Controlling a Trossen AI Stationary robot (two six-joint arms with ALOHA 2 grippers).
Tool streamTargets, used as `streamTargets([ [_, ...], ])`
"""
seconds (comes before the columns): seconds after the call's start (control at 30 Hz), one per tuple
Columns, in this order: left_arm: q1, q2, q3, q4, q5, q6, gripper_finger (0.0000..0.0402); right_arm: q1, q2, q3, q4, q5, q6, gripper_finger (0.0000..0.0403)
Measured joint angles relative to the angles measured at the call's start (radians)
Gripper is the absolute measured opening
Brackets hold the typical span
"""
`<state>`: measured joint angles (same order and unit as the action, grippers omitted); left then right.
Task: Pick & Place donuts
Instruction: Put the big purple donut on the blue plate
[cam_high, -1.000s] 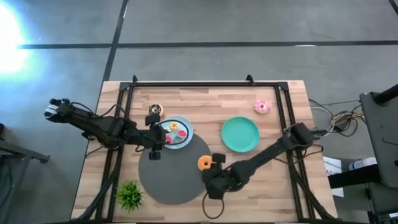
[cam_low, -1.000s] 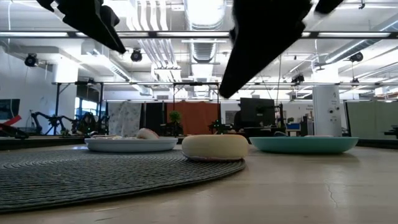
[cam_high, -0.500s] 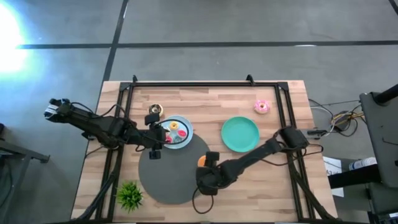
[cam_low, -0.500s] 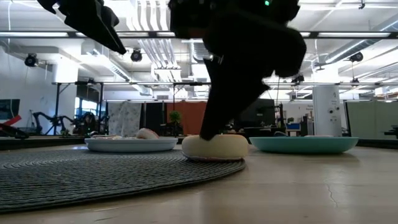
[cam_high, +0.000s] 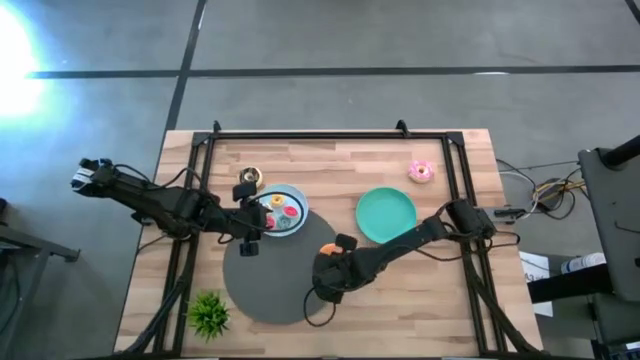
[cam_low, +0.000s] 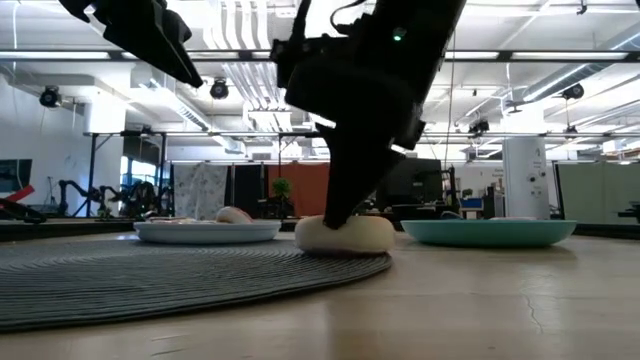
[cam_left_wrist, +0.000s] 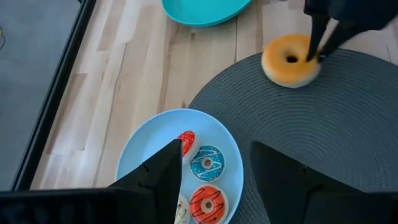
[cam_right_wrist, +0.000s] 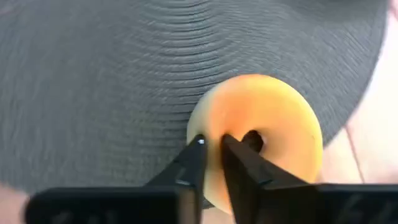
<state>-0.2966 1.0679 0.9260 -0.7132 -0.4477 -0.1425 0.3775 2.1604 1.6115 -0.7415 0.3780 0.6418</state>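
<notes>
High view: wooden table carrying a round grey woven mat, a light blue plate, a teal plate and a small green plant.
Right gripper: down at the mat's edge on an orange donut. The two fingers stand nearly together; one finger seems to reach toward the hole and the other lies on the ring. Whether they grip it cannot be told.
Orange donut, position: flat on the mat's rim, between the two plates.
Left gripper: hovering above the blue plate, fingers spread apart, holding nothing.
Blue plate contents: several mini donuts, iced red, blue and orange.
Other donuts: a pink one near the table's far right corner; a brown-topped one just beside the blue plate.
</notes>
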Motion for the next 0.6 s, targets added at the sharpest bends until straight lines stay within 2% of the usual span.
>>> streamTargets([
  [0.03,0.000,0.000,0.000,0.000,0.000,0.000,0.0165,0.000,-0.006,0.000,-0.006,0.011,0.036,0.0021],
  [0.17,0.000,0.000,0.000,0.000,0.000,0.000,0.0165,0.001,-0.077,-0.002,-0.016,0.052,0.203,0.0011],
  [0.23,0.000,0.000,0.000,0.002,0.000,0.000,0.0165,0.012,-0.140,-0.010,-0.017,0.109,0.309,0.0010],
  [0.3,0.000,0.001,0.000,0.009,-0.003,0.000,0.0165,0.032,-0.218,-0.031,-0.031,0.210,0.459,0.0009],
  [0.37,-0.001,0.007,-0.011,0.062,-0.013,0.011,0.0165,0.058,-0.300,-0.083,-0.066,0.316,0.681,0.0009],
  [0.47,-0.005,0.016,-0.055,0.227,-0.015,0.059,0.0165,0.108,-0.408,-0.212,-0.120,0.456,1.126,0.0009],
  [0.53,-0.008,0.026,-0.091,0.355,-0.014,0.108,0.0165,0.142,-0.459,-0.310,-0.126,0.522,1.402,0.0009],
  [0.6,-0.009,0.042,-0.121,0.448,-0.014,0.139,0.0165,0.166,-0.497,-0.401,-0.121,0.550,1.601,0.0009],
])
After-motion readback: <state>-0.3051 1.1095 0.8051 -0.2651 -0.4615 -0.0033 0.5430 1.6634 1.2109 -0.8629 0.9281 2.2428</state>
